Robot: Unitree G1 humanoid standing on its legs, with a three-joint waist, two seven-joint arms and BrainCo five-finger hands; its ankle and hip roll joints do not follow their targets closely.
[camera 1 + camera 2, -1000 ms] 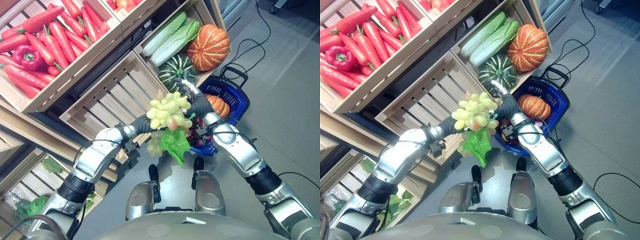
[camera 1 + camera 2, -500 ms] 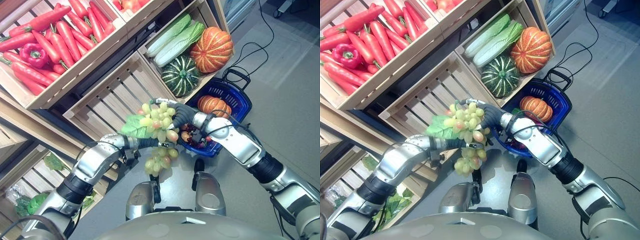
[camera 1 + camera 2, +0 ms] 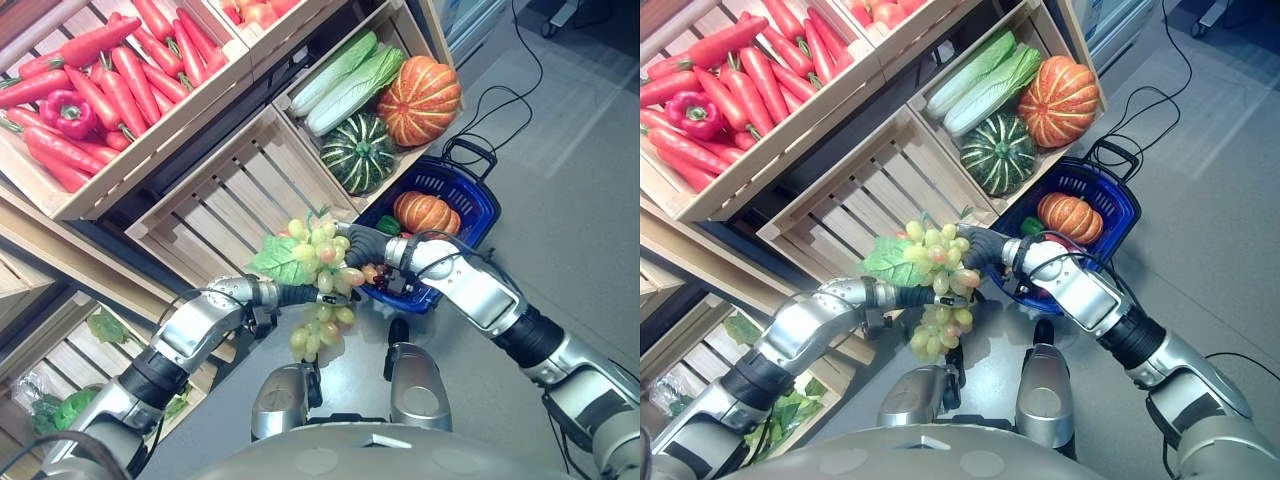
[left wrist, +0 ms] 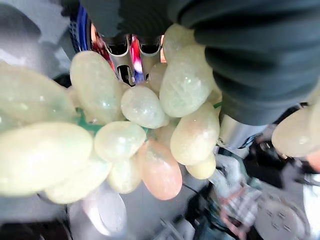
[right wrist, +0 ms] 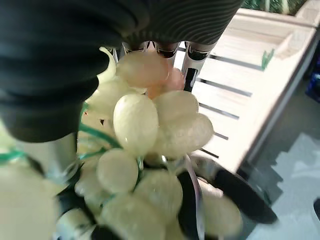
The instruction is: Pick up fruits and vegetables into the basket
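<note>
Grapes [image 3: 318, 268] clasped between left hand [image 3: 300, 293] and right hand [image 3: 362, 245], beside basket [image 3: 470, 196].

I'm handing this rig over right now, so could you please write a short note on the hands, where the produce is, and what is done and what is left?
Left hand: closed on the bunch of green grapes; part of the bunch hangs below it.
Right hand: against the same bunch from the other side, fingers hidden.
The grapes are held up between both hands, beside the blue basket on the floor, not yet over it.
Done: an orange pumpkin lies in the basket.
Left: bring the grapes over the basket and release. The crates hold more: carrots, a green striped squash.
</note>
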